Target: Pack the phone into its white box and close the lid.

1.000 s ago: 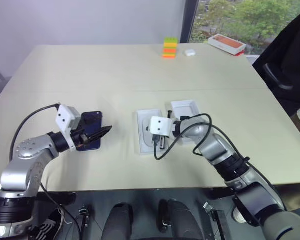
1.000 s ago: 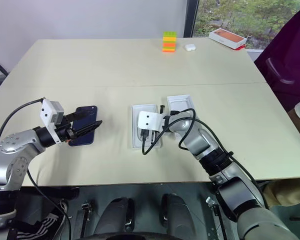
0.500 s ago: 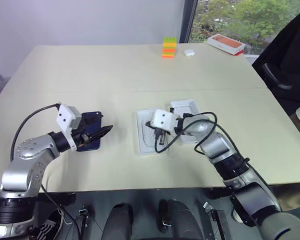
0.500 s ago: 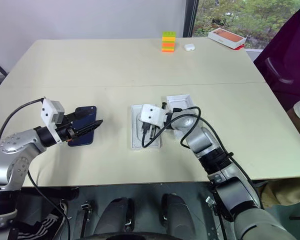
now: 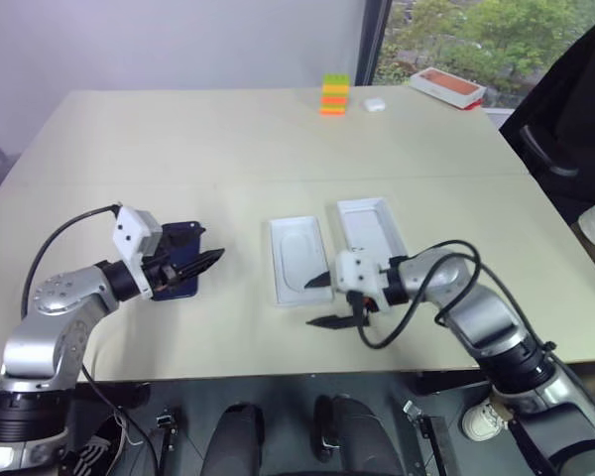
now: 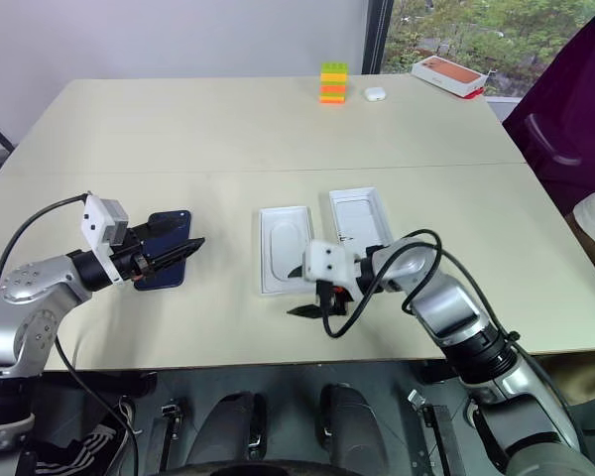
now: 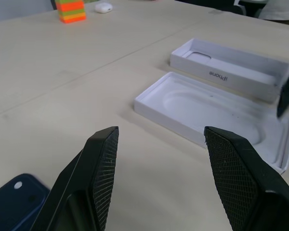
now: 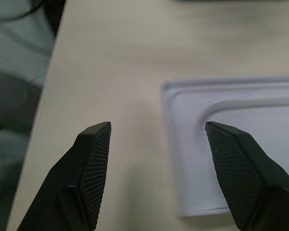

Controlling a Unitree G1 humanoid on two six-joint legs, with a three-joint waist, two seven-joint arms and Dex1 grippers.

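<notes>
One phone point(image 5: 178, 260) is noted on the table point(image 5: 278, 139), dark blue, lying flat well to the left of the recessed white box part, which is taken as the landmark. The phone is not inside any box. Its near end is partly covered by the left gripper point(image 5: 193, 269).

The recessed part lies flat near the middle of the table, its oval recess facing up. One white box shell point(image 5: 370, 231) is seen just beside the recessed part on its right, open side up, white inside, with small grey lettering on one outer wall in the left wrist view. Whether this shell is the tray or the lid cannot be told. The recessed part, with its raised side walls, is the second white box part.

Two grippers are counted. The left gripper is held left of the recessed part, over the phone's near end, fingers spread apart with nothing between them; whether it touches the phone cannot be told. The right gripper point(image 5: 322, 300) is held just off the recessed part's near edge, fingers spread apart and empty, the near corner of the recessed part lying beyond them in the right wrist view.

Far behind the recessed part, three things are counted near the table's back edge: one stack of coloured blocks point(image 5: 336, 95), one small white case point(image 5: 376, 103), one orange-topped box point(image 5: 447, 86).
</notes>
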